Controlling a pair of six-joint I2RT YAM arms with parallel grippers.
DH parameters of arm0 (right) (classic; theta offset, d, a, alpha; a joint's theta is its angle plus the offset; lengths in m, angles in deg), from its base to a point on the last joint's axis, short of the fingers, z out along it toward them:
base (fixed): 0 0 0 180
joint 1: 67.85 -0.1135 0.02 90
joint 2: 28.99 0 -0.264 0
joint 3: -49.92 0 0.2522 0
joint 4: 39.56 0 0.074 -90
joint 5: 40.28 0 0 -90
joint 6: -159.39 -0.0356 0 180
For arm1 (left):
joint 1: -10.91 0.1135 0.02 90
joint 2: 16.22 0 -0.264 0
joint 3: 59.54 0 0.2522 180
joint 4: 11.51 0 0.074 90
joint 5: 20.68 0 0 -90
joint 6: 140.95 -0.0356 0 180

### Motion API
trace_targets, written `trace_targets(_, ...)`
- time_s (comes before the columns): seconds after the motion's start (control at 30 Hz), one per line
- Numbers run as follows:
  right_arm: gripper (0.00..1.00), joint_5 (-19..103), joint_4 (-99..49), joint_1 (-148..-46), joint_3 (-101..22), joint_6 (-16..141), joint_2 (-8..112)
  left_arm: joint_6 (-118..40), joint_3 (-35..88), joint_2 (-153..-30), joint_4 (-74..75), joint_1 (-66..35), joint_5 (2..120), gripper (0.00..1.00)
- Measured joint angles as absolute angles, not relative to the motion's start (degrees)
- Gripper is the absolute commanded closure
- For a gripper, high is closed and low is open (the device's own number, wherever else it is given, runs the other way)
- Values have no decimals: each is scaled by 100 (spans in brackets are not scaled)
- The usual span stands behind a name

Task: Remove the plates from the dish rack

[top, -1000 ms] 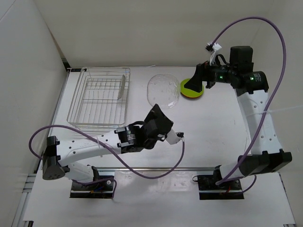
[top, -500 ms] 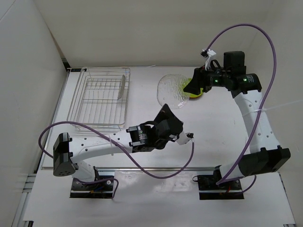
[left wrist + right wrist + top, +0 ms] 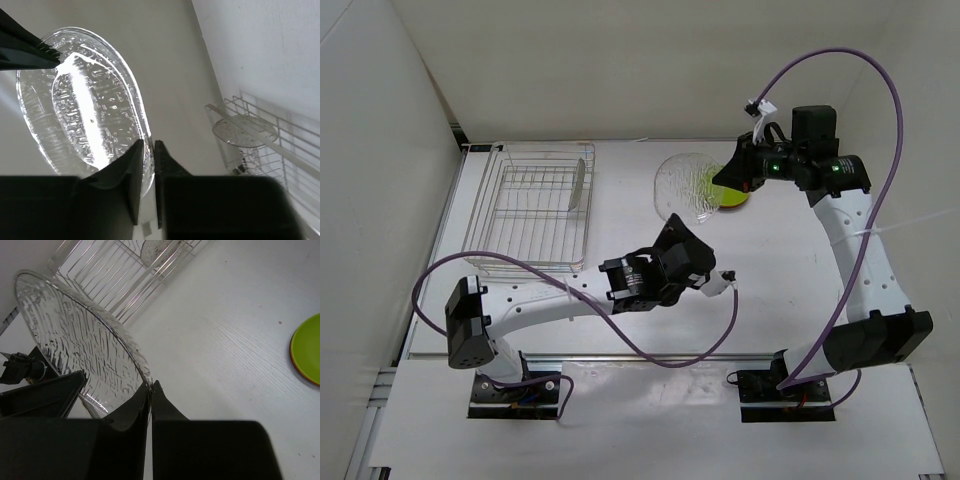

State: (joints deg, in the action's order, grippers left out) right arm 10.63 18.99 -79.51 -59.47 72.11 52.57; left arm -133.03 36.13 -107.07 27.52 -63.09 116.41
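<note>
A clear glassy plate (image 3: 685,187) (image 3: 85,110) (image 3: 75,340) hangs tilted above the table between both arms. My right gripper (image 3: 720,180) (image 3: 150,385) is shut on its right rim. My left gripper (image 3: 682,226) (image 3: 149,145) straddles the opposite rim, its jaws slightly open with a narrow gap around the edge. The dish rack (image 3: 480,215) (image 3: 280,150) (image 3: 115,290) stands at the back left with another clear plate (image 3: 579,183) (image 3: 243,131) upright in it. A lime green plate (image 3: 738,195) (image 3: 307,347) lies flat beneath my right gripper, with an orange edge showing under it.
White walls close in the back and left of the table. The left arm stretches across the table's middle in front of the rack. A purple cable loops from each arm.
The left arm carried the clear plate rightward to the right gripper. The right gripper, open a second ago, has shut on its rim. The left jaws have loosened.
</note>
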Motion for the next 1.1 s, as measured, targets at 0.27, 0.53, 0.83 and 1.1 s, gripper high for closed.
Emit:
trace_targets(0.27,100,1415,1613,-8010,-5654,6684,5257,-12941,3939,-10783,3078,-6156,11562,0)
trace_targets(0.53,100,2661,1241,-7955,-5390,6013,5637,-12479,3858,-10683,4051,-5826,11449,0)
trace_targets(0.83,100,3323,999,-7750,-4444,6225,6678,-11188,5876,-10790,4477,-3634,11001,0)
trace_targets(1.1,100,3474,760,-7332,-3781,6542,6955,-9087,6153,-10580,4540,-1520,10105,0)
